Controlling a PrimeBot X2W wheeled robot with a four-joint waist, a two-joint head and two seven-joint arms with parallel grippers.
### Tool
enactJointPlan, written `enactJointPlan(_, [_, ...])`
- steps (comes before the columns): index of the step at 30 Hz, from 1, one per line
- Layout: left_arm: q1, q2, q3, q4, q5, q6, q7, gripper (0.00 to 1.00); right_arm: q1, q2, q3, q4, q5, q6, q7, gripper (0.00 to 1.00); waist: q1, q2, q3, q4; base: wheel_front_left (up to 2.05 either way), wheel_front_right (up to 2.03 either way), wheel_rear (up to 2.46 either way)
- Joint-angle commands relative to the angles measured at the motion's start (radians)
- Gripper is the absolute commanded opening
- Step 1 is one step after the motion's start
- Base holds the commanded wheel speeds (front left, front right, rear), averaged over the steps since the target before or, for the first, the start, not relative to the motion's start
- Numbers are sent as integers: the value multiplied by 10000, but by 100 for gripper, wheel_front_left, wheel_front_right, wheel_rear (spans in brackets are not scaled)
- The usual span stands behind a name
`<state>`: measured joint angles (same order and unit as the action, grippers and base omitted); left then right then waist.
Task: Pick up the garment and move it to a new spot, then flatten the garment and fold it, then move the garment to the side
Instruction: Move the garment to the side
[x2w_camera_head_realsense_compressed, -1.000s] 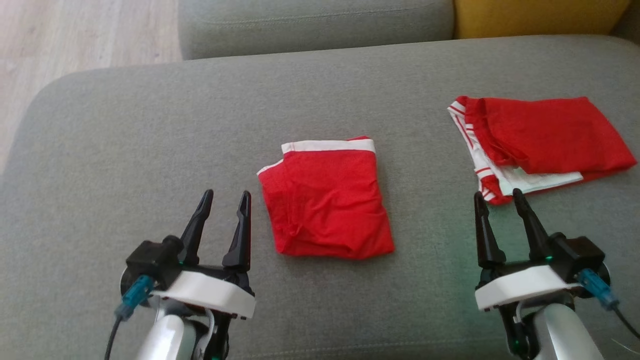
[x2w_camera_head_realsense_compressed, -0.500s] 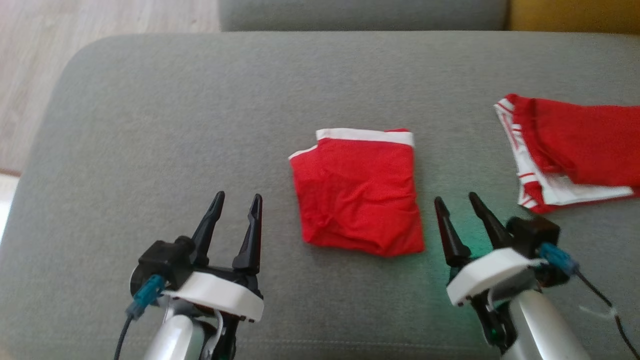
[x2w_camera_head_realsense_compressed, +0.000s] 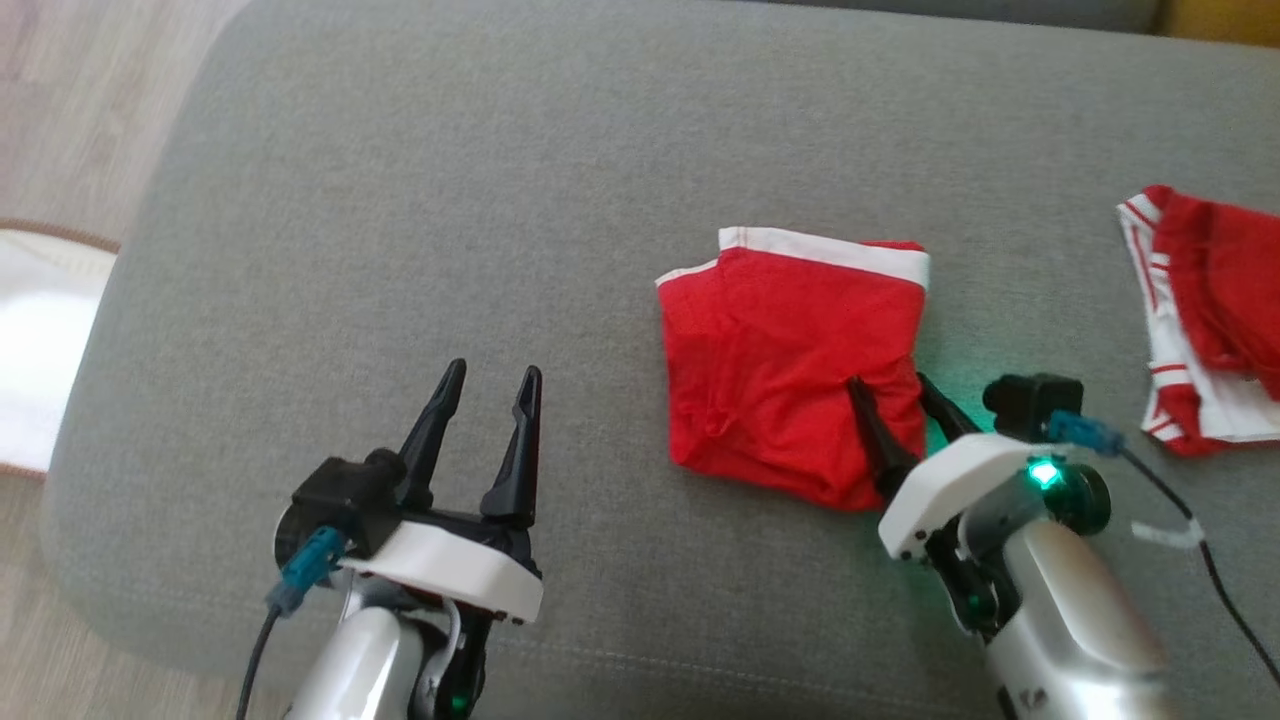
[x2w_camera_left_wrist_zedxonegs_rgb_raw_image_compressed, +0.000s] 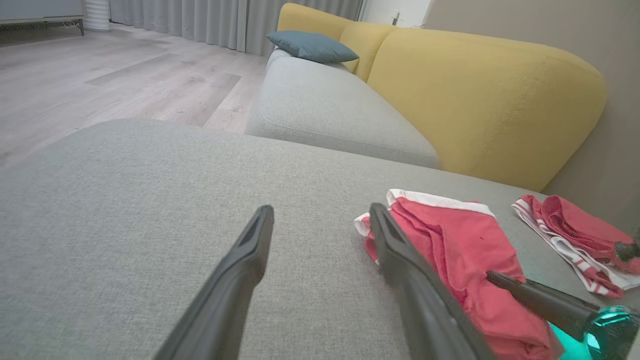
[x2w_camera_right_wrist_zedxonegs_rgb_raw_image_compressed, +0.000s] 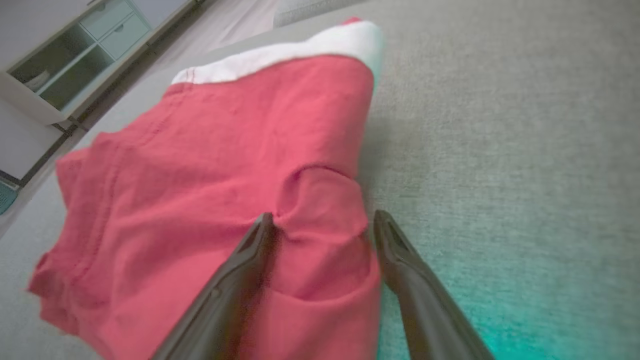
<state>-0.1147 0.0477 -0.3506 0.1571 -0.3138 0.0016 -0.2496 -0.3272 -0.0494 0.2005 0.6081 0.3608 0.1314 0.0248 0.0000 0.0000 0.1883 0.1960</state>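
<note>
The garment (x2w_camera_head_realsense_compressed: 780, 360), red with a white waistband, lies folded on the grey cushion (x2w_camera_head_realsense_compressed: 400, 200). It also appears in the left wrist view (x2w_camera_left_wrist_zedxonegs_rgb_raw_image_compressed: 465, 255) and the right wrist view (x2w_camera_right_wrist_zedxonegs_rgb_raw_image_compressed: 200, 165). My right gripper (x2w_camera_head_realsense_compressed: 887, 382) stands open at the garment's near right corner. One finger rests on the red cloth and the other by its right edge, and a small bulge of fabric sits between them (x2w_camera_right_wrist_zedxonegs_rgb_raw_image_compressed: 322, 217). My left gripper (x2w_camera_head_realsense_compressed: 495, 370) is open over bare cushion, well left of the garment (x2w_camera_left_wrist_zedxonegs_rgb_raw_image_compressed: 320, 210). The right gripper's finger (x2w_camera_left_wrist_zedxonegs_rgb_raw_image_compressed: 530, 295) reaches in from the lower right there.
A second red and white striped garment (x2w_camera_head_realsense_compressed: 1210, 330) lies at the cushion's right. The cushion's rounded left edge drops to wood floor and a pale rug (x2w_camera_head_realsense_compressed: 40, 350). A yellow backrest (x2w_camera_left_wrist_zedxonegs_rgb_raw_image_compressed: 480, 100), a blue pillow (x2w_camera_left_wrist_zedxonegs_rgb_raw_image_compressed: 310, 46) and a low cabinet (x2w_camera_right_wrist_zedxonegs_rgb_raw_image_compressed: 75, 55) stand beyond.
The head camera has swung left and down. My right gripper has moved left and forward from beside the striped garment onto the folded garment's right corner. The left gripper has moved a little left, away from the folded garment.
</note>
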Motion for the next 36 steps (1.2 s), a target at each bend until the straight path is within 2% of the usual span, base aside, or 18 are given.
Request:
enactJointPlan(1, [-498,26,192,-341,-41,53,-122,100,-454,-9,222,-55,36,-7,66,100,0,0,140,133,0,0,0])
enactJointPlan(6, [-596,26,159,-374,-49,100,-122,100,-962,-9,463,820,-102,-7,377,100,0,0,325,222,0,0,0])
enactJointPlan(7, [-615,26,167,-379,-47,105,-122,100,-1045,-9,564,951,-161,-7,404,56,0,0,349,218,0,0,0])
enactJointPlan(8, [-632,26,179,-378,-43,112,-122,100,-1123,-9,638,1056,-221,-7,379,2,0,0,363,205,0,0,0])
enactJointPlan(14, [-664,26,311,-350,-2,149,-122,100,-1493,-199,1054,1385,-1049,-7,-275,0,0,0,250,-83,0,0,0])
enactJointPlan(20, [-609,26,428,-353,6,125,-122,100,-1844,-1049,1772,1147,-2105,-7,-955,0,0,0,15,-668,0,0,0])
enactJointPlan(23, [-599,26,510,-380,9,109,-122,100,-2064,-1889,2260,632,-2502,-7,-1033,0,0,0,-94,-1134,0,0,0])
enactJointPlan(28, [-608,26,577,-429,15,95,-122,100,-2385,-3297,2817,-207,-2349,-7,-570,0,0,0,-76,-1698,0,0,0])
enactJointPlan(30, [-644,26,574,-448,14,92,-122,100,-2549,-4011,2952,-483,-2185,-7,-313,0,0,0,-4,-1866,0,0,0])
enactJointPlan(31, [-701,26,557,-472,17,96,-122,100,-2714,-4705,3024,-662,-1955,-7,-57,0,0,0,111,-1993,0,0,0])
enactJointPlan(34, [-844,26,505,-504,31,81,-122,100,-2955,-5770,3231,-646,-1727,-7,292,0,0,0,358,-2077,0,0,0])
enactJointPlan(35, [-844,26,505,-504,31,81,-122,100,-2955,-5770,3231,-646,-1727,-7,292,0,0,0,358,-2077,0,0,0])
enactJointPlan(36, [-906,26,489,-514,38,77,-122,100,-3032,-6068,3279,-579,-1621,-7,369,0,0,0,444,-2081,0,0,0])
